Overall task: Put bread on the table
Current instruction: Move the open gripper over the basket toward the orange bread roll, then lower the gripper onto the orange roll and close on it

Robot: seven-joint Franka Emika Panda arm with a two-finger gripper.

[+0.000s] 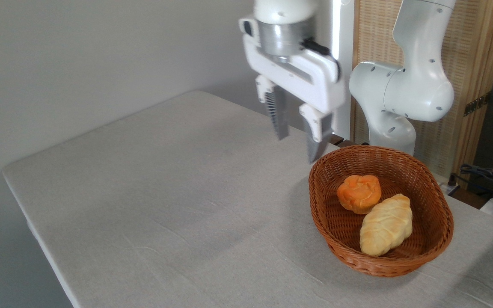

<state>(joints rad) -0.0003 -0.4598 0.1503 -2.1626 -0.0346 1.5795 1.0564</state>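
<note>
A white robot arm's pincer [297, 147] hangs above the grey cloth-covered surface [165, 205], its two ribbed fingers [278, 117] spread apart with nothing between them — tips pointing down, clear of the cloth and slightly blurred. From the pincer, a brown oval wicker basket [439, 214] sits at about four o'clock, its near rim just beside the lower fingertip as the camera sees it, though the pincer is above and outside it. The bread [358, 193], a small round orange bun with a lobed top, lies inside the basket toward its upper end, at about ten o'clock from the basket's middle. Touching it, at five o'clock from the bun, rests a larger pale yellow braided loaf [386, 225], stretched across the basket's width. The arm's white joints [405, 92] rise at about twelve o'clock from the basket, in front of a woven wooden screen [477, 64]. Dark cables [486, 173] lie off the surface's right edge — at three o'clock from the basket.
</note>
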